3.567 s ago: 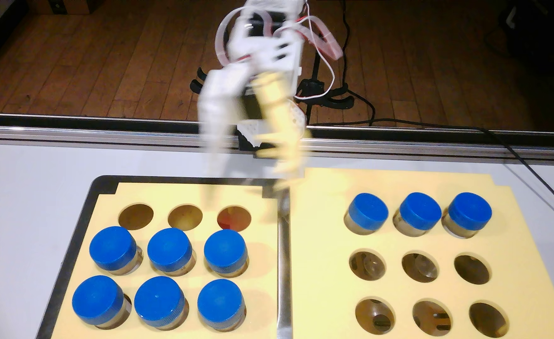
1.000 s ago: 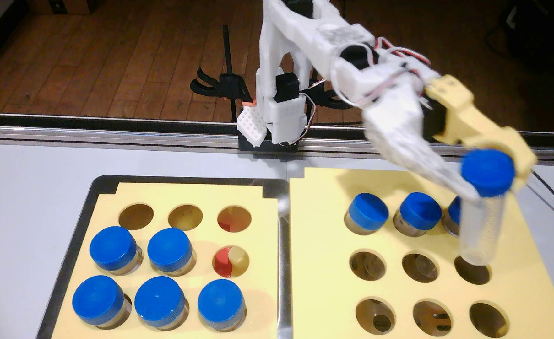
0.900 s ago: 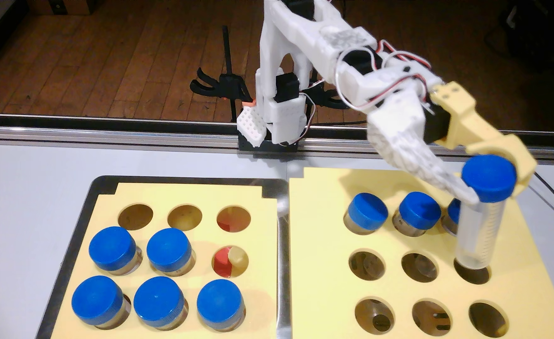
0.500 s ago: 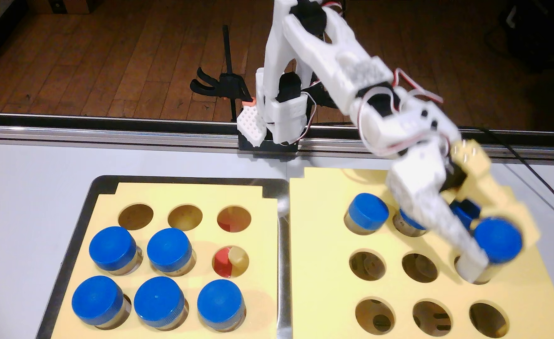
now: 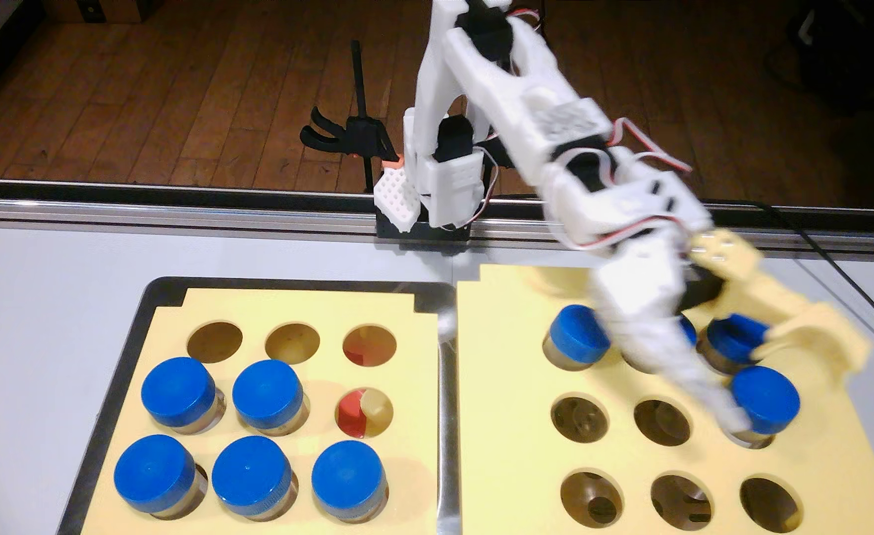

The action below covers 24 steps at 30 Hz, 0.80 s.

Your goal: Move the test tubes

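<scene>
Hand [image 5: 780, 388] is gaping open around a seated test tube [image 5: 765, 400] in right rack [image 5: 507, 411], gripping nothing.

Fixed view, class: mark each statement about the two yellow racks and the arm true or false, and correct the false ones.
1. The left rack holds five blue-capped test tubes. True.
2. The gripper is clamped on a tube lifted above the racks. False: its jaws stand open, and the nearest tube sits in the right-hand hole of the middle row of the right rack.
3. The bottom row of the right rack has no tubes in it. True.
4. The top row of the left rack is full. False: all three of its holes are empty.
</scene>
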Each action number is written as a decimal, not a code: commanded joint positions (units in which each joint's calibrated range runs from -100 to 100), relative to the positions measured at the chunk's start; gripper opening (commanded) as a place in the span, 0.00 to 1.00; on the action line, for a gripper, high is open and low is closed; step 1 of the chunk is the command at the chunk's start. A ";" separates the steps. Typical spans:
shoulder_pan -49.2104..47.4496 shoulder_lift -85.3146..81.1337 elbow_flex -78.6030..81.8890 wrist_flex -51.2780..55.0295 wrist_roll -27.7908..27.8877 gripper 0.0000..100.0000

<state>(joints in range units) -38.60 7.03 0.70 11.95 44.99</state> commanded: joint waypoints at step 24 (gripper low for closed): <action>39.46 -30.00 40.56 -2.83 3.33 0.34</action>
<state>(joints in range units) 0.04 -27.03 44.92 11.95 48.21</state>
